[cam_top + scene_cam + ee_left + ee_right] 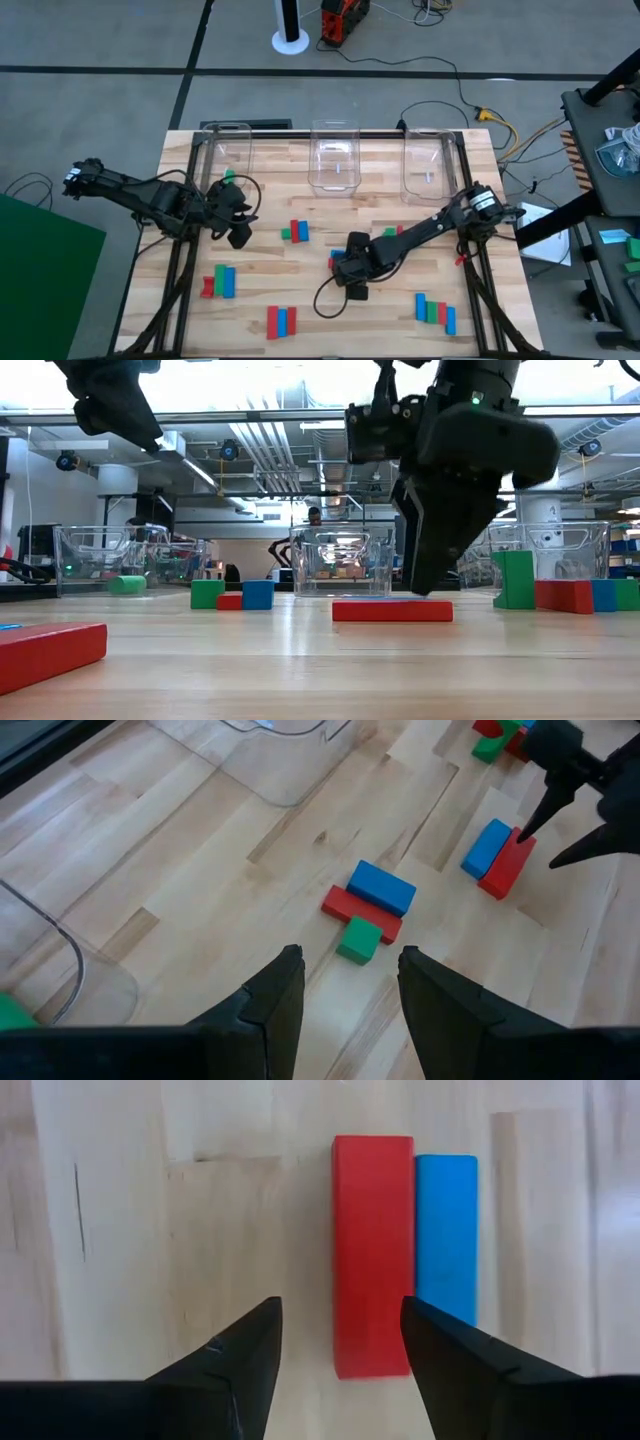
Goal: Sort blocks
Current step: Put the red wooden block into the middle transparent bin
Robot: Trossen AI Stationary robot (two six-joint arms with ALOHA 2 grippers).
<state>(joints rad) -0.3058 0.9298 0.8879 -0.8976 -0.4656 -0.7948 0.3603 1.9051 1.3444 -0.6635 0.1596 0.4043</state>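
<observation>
A red block (372,1255) and a blue block (446,1240) lie flat side by side on the table. My right gripper (340,1350) hangs open just above their near ends, touching neither. In the low view its fingers (425,575) end a little above the red block (392,610). My left gripper (350,995) is open in the air at the table's left, short of a cluster made of a red (350,912), a blue (382,887) and a green block (358,940). One green block (228,177) lies inside the left clear bin (228,150).
Three clear bins stand along the far edge: left, middle (333,155), right (430,165). More block groups lie near the front: red, green and blue (218,282), red and blue (282,320), a row at the right (435,310). A cable loops by my right gripper (330,300).
</observation>
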